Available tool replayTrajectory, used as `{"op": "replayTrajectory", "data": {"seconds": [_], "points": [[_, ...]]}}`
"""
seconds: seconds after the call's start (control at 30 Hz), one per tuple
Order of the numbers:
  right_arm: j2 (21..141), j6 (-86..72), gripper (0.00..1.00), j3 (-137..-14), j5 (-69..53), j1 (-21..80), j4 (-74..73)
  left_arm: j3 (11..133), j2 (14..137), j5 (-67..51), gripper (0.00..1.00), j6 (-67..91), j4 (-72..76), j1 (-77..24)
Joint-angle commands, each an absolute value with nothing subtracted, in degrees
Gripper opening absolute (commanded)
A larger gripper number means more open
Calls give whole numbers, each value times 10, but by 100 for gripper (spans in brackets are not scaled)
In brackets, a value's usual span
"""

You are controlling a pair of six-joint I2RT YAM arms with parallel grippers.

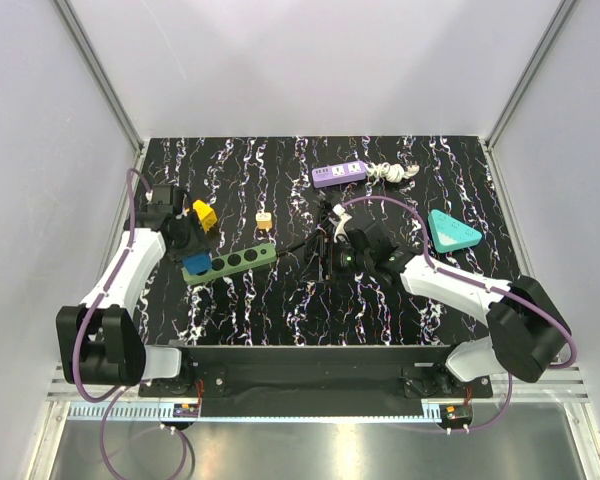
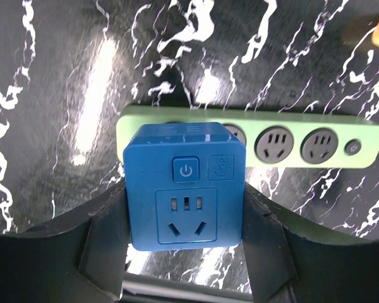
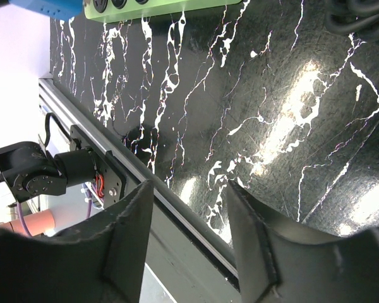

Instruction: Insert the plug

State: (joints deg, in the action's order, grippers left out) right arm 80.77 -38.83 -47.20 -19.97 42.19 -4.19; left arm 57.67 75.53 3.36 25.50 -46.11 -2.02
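As the left tool (image 2: 186, 221) grips it, the plug (image 2: 184, 151) overlaps the green strip (image 2: 290, 144).

Blue cube adapter (image 2: 184, 189), power button and socket facing up, sits over the left end of the pale green power strip (image 2: 290, 120), which lies flat with its round outlets exposed alongside.

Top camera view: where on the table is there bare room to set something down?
Bare marble lies along the near edge, between the green power strip and the arms' base rail, and in the far left corner, left of the purple power strip. Centre and right are crowded: right gripper, black cable, teal wedge.
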Motion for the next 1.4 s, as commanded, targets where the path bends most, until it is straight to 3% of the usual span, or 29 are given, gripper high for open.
{"op": "replayTrajectory", "data": {"seconds": [0.0,1.37], "points": [[802,-378,59,-477,-185,420,-35,592,765,35,0,244,-410,-23],[795,-373,64,-478,-180,420,-42,549,758,33,0,202,-405,-23]]}}
